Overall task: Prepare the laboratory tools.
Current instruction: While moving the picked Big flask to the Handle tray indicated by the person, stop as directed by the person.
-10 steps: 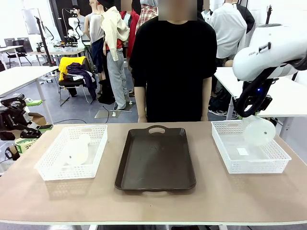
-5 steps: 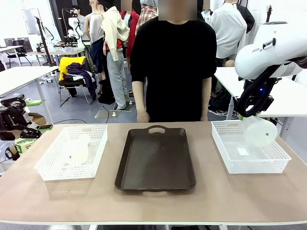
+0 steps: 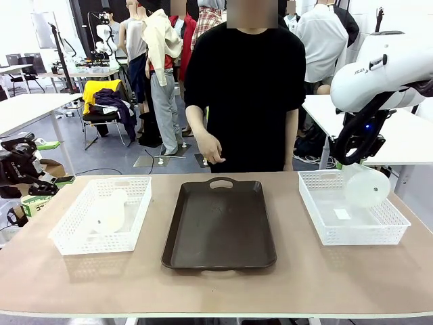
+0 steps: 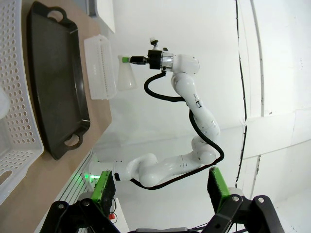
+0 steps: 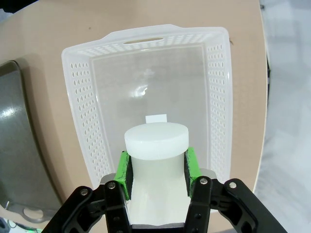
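My right gripper [image 3: 350, 164] hangs above the right white basket [image 3: 323, 223], shut on the neck of a frosted conical flask [image 3: 366, 185]. In the right wrist view the green pads [image 5: 125, 174] clamp the flask's neck [image 5: 156, 145] from both sides, with the basket floor [image 5: 146, 82] below. A second flask [image 3: 108, 214] lies on its side in the left basket [image 3: 67, 237]. Past the table's left edge my left gripper [image 3: 47, 162] stands open and holds nothing; its fingers [image 4: 104, 187] are spread wide in the left wrist view.
A dark brown tray [image 3: 220, 223] lies in the middle of the table between the two baskets. A person in black stands at the far edge with one hand [image 3: 211, 149] raised near waist height. A small white label [image 5: 156, 118] lies on the right basket's floor.
The person's hand has risen from beside the body to waist height. My right arm barely moved with the flask, then held still. The left arm has not moved.
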Robot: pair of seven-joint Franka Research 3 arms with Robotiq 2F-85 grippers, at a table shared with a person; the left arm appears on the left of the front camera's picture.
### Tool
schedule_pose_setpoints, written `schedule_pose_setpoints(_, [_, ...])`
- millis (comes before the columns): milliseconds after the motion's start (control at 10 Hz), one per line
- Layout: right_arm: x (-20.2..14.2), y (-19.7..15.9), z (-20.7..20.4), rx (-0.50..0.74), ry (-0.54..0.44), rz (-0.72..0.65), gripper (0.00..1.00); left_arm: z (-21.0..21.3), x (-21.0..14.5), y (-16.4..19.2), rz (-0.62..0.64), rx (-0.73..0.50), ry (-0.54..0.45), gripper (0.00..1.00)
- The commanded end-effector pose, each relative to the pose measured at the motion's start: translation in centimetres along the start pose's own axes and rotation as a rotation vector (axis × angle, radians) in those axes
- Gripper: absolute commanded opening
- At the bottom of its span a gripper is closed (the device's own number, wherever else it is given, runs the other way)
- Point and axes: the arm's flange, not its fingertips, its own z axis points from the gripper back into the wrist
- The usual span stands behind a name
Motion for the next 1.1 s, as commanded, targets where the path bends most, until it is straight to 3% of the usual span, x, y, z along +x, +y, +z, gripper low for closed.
schedule_pose_setpoints(0, [0.33,0.18,0.14,-0.019,-0.007,-0.007,0.0,0.05,0.02,-0.17,-0.006,0.007,-0.006,1.0])
schedule_pose_setpoints(1000, [0.33,0.18,0.14,-0.019,-0.007,-0.007,0.0,0.05,0.02,-0.17,-0.006,0.007,-0.006,1.0])
